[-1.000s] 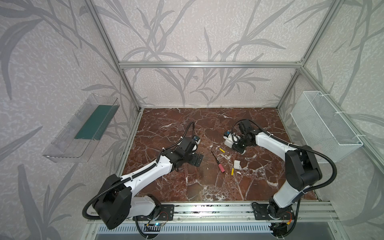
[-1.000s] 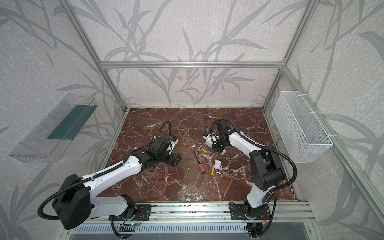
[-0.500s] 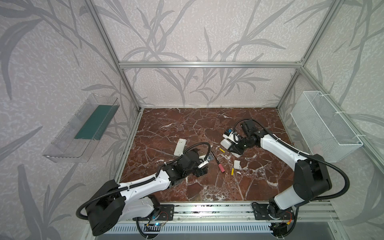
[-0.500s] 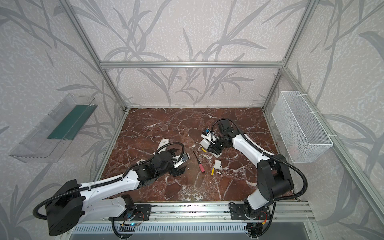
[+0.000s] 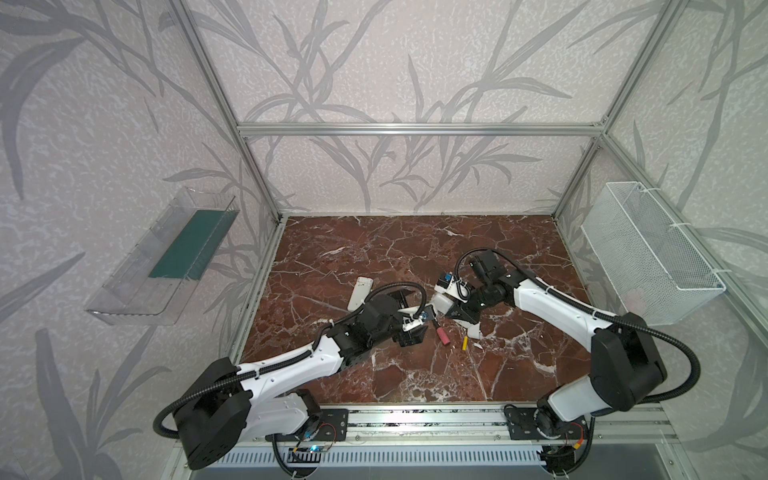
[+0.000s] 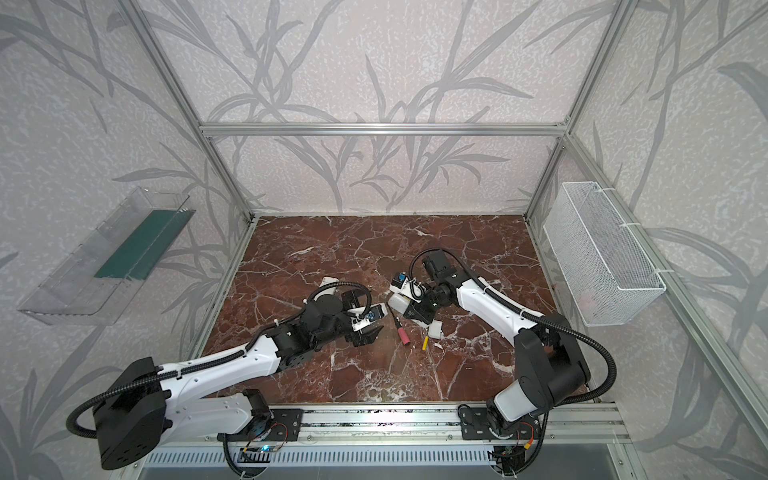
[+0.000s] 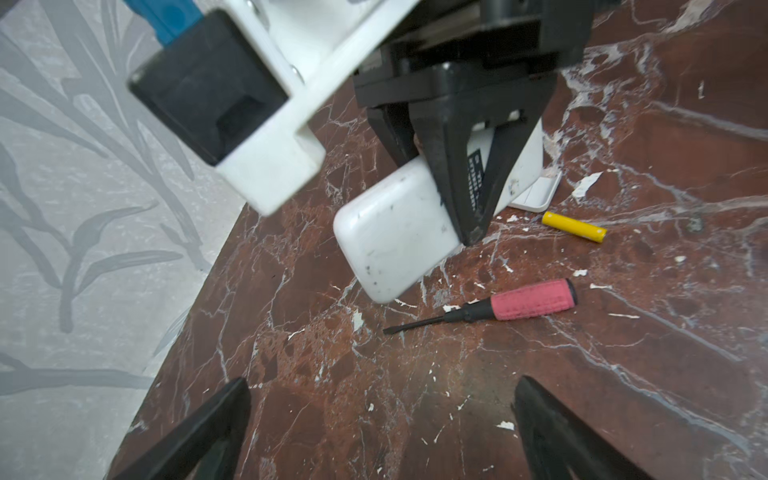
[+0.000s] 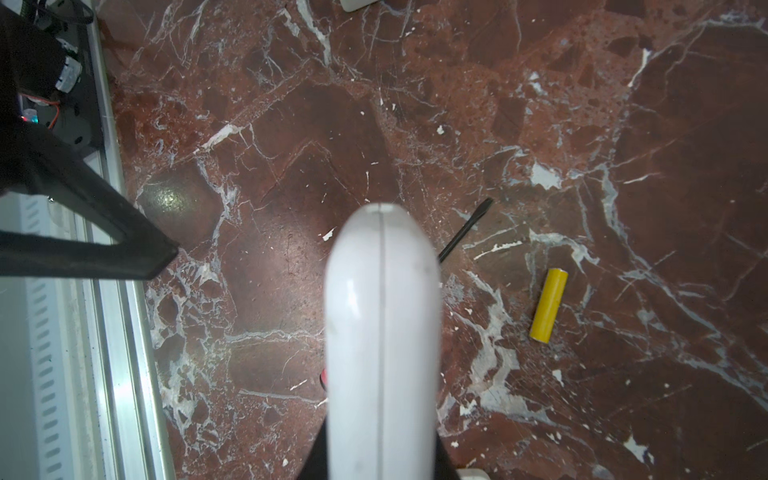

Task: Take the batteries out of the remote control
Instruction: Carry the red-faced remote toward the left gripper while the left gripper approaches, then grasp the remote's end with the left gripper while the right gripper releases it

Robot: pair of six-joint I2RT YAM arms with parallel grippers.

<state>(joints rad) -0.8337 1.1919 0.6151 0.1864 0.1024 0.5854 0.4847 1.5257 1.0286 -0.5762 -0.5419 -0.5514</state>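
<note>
The remote control is held clear of the marble table, clamped in the right gripper, while the left gripper hangs beside it, spread wide and empty. The screwdriver and two yellow batteries lie loose on the marble below, so unloading looks partly done, though whether a cell is left inside is hidden. The next move probably calls for the free jaws to grip the remote control and take it over from the right gripper.

Left fingers wide apart, right fingers close together.
</note>
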